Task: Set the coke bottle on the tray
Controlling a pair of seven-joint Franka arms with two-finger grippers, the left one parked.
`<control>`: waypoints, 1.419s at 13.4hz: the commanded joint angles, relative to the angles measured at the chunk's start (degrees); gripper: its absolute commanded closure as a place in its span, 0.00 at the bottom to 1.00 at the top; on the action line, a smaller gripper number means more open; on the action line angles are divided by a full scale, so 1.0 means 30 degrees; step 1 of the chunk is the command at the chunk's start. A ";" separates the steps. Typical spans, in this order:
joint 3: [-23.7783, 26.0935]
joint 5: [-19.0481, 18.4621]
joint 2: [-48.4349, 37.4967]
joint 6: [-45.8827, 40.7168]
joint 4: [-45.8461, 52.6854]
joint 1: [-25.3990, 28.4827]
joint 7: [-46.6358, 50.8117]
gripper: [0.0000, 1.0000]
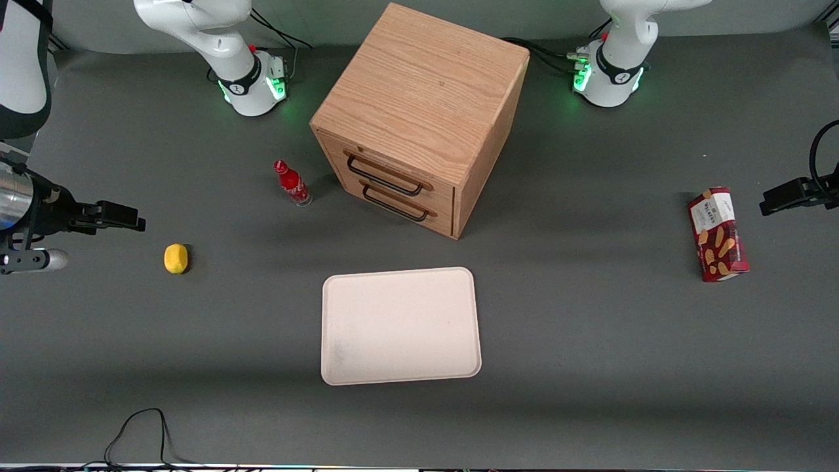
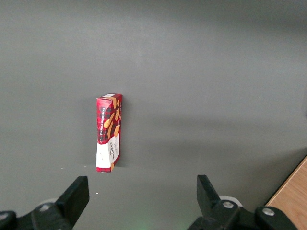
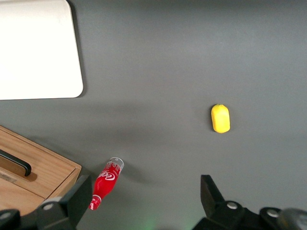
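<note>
The coke bottle (image 1: 293, 183) is small and red with a red cap and white lettering. It stands upright on the grey table, close to the front of the wooden drawer cabinet (image 1: 419, 118). The cream-white tray (image 1: 400, 326) lies flat with nothing on it, nearer to the front camera than the cabinet and the bottle. My gripper (image 1: 131, 219) hangs above the table toward the working arm's end, well apart from the bottle. In the right wrist view the gripper (image 3: 144, 196) is open with nothing between its fingers, and the bottle (image 3: 106, 183) shows close to one finger (image 3: 76, 199), with the tray (image 3: 38, 48) farther off.
A yellow lemon-like object (image 1: 175, 258) lies on the table near my gripper, also in the right wrist view (image 3: 220, 118). The cabinet has two drawers with black handles (image 1: 387, 177). A red biscuit box (image 1: 718, 234) lies toward the parked arm's end.
</note>
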 commanded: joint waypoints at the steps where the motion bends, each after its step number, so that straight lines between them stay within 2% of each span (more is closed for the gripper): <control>1: 0.0264 0.0422 -0.0509 -0.0448 -0.0268 -0.0242 0.0301 0.00; 15: 0.0323 0.0100 -0.0542 -0.0477 -0.0009 0.0051 0.0330 0.00; 19: 0.0381 -0.0485 -0.0659 -0.1472 -0.0038 0.1600 0.2201 0.00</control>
